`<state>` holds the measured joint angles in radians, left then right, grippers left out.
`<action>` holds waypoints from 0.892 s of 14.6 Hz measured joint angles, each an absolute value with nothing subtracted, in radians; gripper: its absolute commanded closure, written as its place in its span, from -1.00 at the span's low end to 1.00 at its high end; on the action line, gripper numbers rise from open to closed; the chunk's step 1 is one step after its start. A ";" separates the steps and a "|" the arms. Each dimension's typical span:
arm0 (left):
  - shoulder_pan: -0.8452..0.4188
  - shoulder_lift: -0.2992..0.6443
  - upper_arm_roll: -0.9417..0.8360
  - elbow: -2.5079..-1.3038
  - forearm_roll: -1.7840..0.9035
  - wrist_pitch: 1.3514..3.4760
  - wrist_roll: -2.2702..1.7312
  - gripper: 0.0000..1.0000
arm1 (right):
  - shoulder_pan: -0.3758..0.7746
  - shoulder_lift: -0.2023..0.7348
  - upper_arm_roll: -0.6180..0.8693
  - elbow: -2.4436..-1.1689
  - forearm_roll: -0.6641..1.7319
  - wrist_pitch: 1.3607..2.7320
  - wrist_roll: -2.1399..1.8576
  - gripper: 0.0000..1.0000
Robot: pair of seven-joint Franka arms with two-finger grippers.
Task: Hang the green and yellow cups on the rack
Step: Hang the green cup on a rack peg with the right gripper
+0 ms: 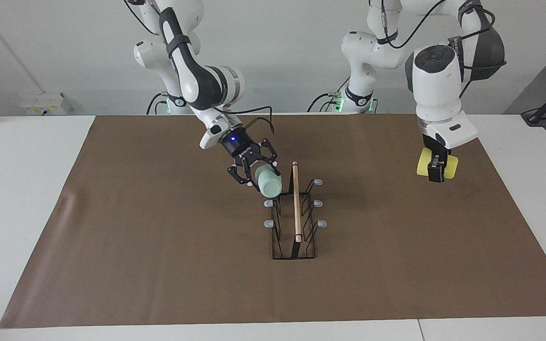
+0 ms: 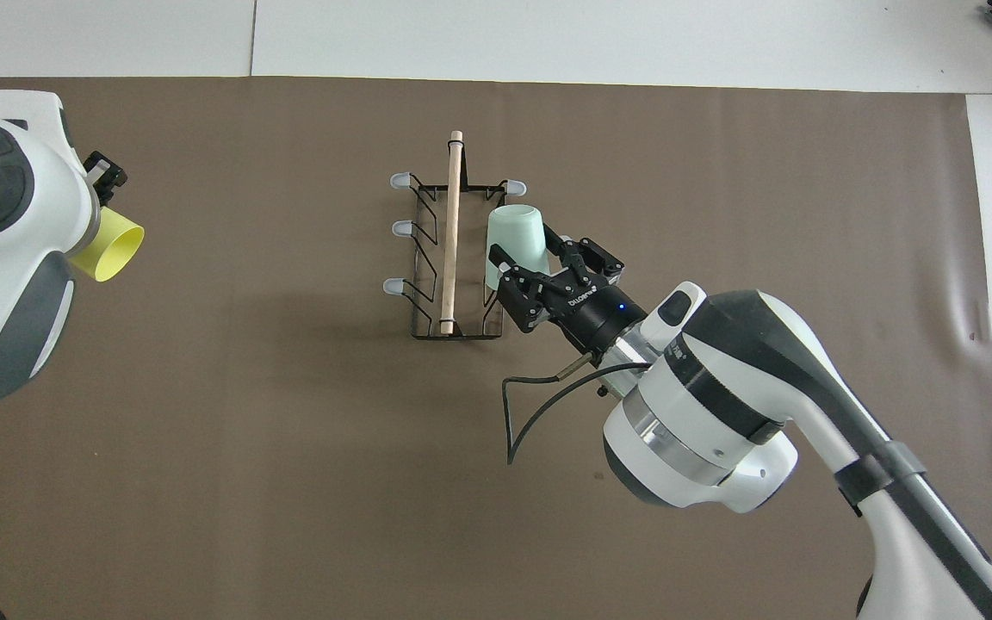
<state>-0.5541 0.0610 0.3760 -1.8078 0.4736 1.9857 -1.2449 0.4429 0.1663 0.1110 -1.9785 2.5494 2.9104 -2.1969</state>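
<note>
The green cup [image 1: 268, 183] is pinched in the right gripper [image 1: 256, 174], lying tilted in the air against the rack [image 1: 295, 222], at the rack's side toward the right arm's end of the table, beside the rack's middle. The overhead view shows its closed base [image 2: 514, 226] pointing away from the robots, covering all but one of the prongs on that side; the facing view shows it just beside the wooden rod [image 1: 296, 201]. Whether it touches a prong cannot be told from either view.

The yellow cup [image 1: 436, 166] is clamped in the left gripper [image 1: 436, 171], up in the air well apart from the rack, over the brown mat [image 1: 159, 246] toward the left arm's end of the table. Only the overhead view shows its open mouth [image 2: 117, 251] turned toward the rack.

The three grey-tipped prongs [image 2: 399, 231] on the rack's side toward the left arm are bare, with open mat between them and the yellow cup. The mat reaches far past the rack on every side, with white table [image 1: 17, 189] at its ends.
</note>
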 measured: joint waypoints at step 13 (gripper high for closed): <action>-0.555 0.051 0.377 -1.829 0.478 1.962 -1.314 1.00 | 0.461 0.166 0.106 -2.103 2.653 2.773 -2.351 1.00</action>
